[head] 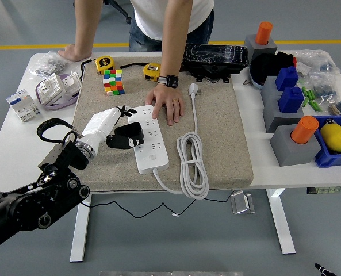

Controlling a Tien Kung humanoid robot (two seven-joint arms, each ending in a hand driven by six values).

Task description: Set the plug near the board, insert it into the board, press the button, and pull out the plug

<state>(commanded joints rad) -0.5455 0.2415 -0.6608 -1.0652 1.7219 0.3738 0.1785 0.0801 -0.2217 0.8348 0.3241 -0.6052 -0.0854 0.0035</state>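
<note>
**Plug held at the strip's left edge, not yet seated**

Fingers of the left hand [114, 127] curl around a black plug [129, 137], the white-shelled palm lying flat on the mat and the dark fingertips wrapping the plug's blocky body. The plug sits just beside the left edge of the white power strip [149, 138], touching or nearly touching it, but whether any pins have entered a socket cannot be told from this view. By my reading, the task is at the approach-to-insert stage: the plug is near the board, while the button press and the pull-out remain.

A person's hand [167, 103] rests palm-down on the far end of the strip, apparently pinning it so it will not slide when the plug is pushed sideways or down. The person's other hand [72, 53] leans on the table's far left corner.

Under it all lies a beige felt-like mat [228, 138], coarse and matte, which should add grip beneath the smooth, glossy plastic strip. The strip is a long, rounded rectangle with rows of sockets; its thick white cable [192, 155] lies in a loose oval coil to the right, ending in a white plug [193, 88] further up the mat.

The right arm is out of sight except for a fingertip at the bottom right edge.
</note>
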